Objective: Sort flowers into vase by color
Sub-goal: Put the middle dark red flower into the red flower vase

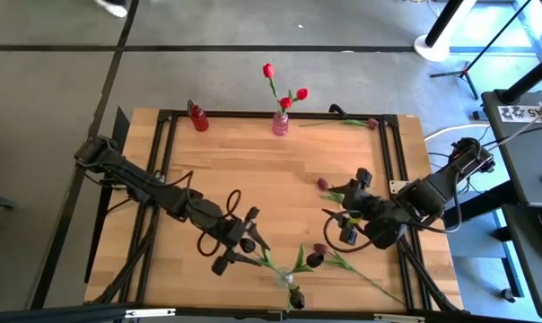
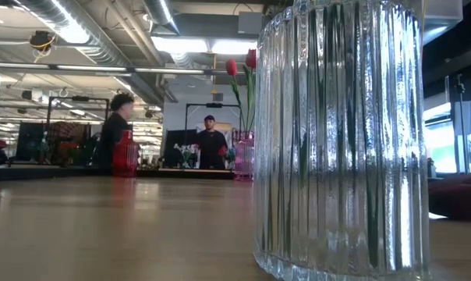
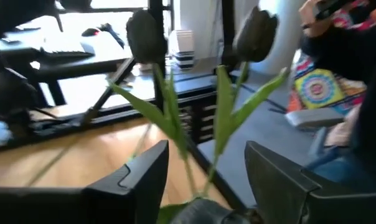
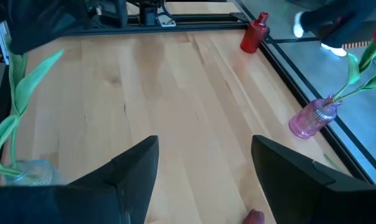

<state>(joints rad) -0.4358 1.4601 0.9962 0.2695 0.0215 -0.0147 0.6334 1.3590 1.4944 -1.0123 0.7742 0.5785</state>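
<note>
An open lab or workshop: exposed ceiling ducts (image 2: 79, 31), strip lights (image 2: 185, 44), 2 people (image 2: 212, 144) among equipment racks.

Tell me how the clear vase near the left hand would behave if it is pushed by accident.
The clear vase looks like ribbed glass, so it is probably fragile and heavy for its size. It stands upright near the table edge with tall tulips inside, so a push from the left hand might tip it or slide it off.

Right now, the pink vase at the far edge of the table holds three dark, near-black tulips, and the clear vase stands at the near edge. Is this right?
Not quite. The pink vase at the far edge holds three red tulips, not dark ones, as the high view shows. The rest holds: the clear vase stands at the near edge. The dark tulips are there, in front of the left pincer.
</note>
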